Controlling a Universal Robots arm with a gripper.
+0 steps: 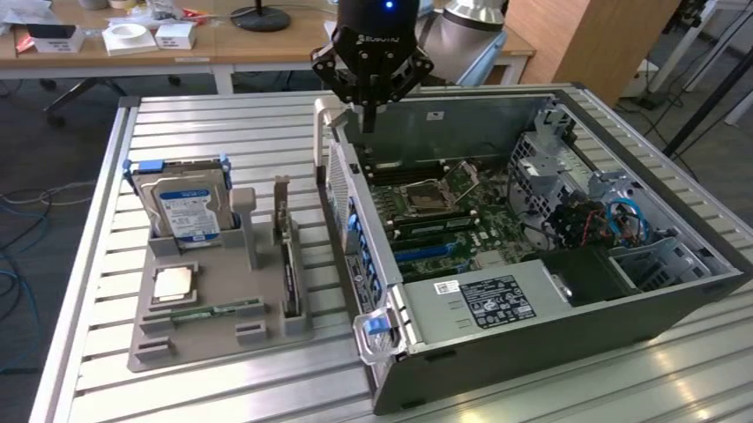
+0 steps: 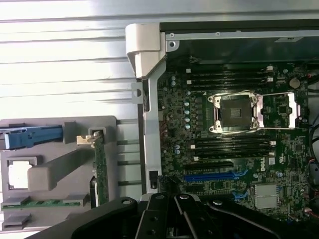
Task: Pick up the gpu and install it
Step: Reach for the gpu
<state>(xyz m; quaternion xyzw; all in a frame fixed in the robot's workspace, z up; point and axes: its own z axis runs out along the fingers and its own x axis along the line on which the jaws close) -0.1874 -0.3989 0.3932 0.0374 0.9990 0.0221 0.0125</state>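
Note:
The gpu stands on its edge in a slot of the grey holder, on the exterior view's left of the open computer case. In the wrist view the gpu shows edge-on as a thin green-black strip with its silver bracket at one end. My gripper hangs above the case's far corner, well away from the card, shut with nothing in it. Its dark linkages sit over the case wall. The motherboard lies exposed, with blue expansion slots.
The holder also carries a silver hard drive with a blue-white label, a square processor and a green memory stick. The case's side wall with blue latch rises between holder and motherboard. A wooden desk stands behind.

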